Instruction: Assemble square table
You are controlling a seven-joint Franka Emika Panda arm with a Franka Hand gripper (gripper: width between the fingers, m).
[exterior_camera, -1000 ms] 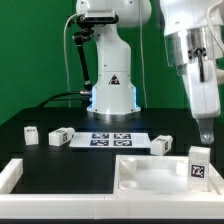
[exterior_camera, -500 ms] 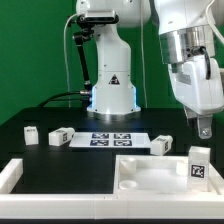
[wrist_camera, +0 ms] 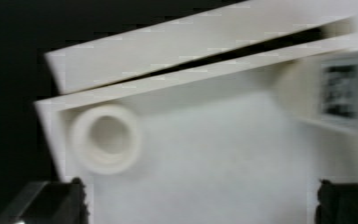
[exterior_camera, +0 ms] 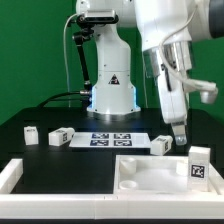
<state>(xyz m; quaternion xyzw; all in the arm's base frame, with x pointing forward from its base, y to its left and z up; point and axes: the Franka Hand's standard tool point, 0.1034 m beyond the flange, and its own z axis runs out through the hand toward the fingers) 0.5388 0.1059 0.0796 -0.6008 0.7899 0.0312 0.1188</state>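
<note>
As the Franka arm's two-finger end effector (exterior_camera: pixel 179 137) hangs released above the back edge of the large flat white square plastic slab (exterior_camera: pixel 150 182), its fingers (wrist_camera: pixel 59 200) are spread wide with nothing between them (the wrist view shows both tips apart over bare white plastic). The square table looks to be early in its build. The slab lies on the black worktop (exterior_camera: pixel 70 160), with a thin white marker board (exterior_camera: pixel 110 139) behind it.

One short white block-like leg (exterior_camera: pixel 198 164), tagged in black and white, stands upright at the slab's corner on the exterior view's right. Whether it is fastened there cannot be told. A second tagged white leg (exterior_camera: pixel 160 143) lies just behind the slab, close beside the end effector. A third leg (exterior_camera: pixel 60 136) and a fourth leg (exterior_camera: pixel 31 134) lie well off from the slab, toward the exterior view's left.

The step in hand appears to be fetching the next leg, most likely the one nearest the slab. That calls for lowering the parted fingers squarely around the block and closing on it. The leg then has to be carried to a round socket (wrist_camera: pixel 108 140) in the slab and seated upright.

The count is one slab, four legs, one marker board and one socket plainly in the wrist view.
</note>
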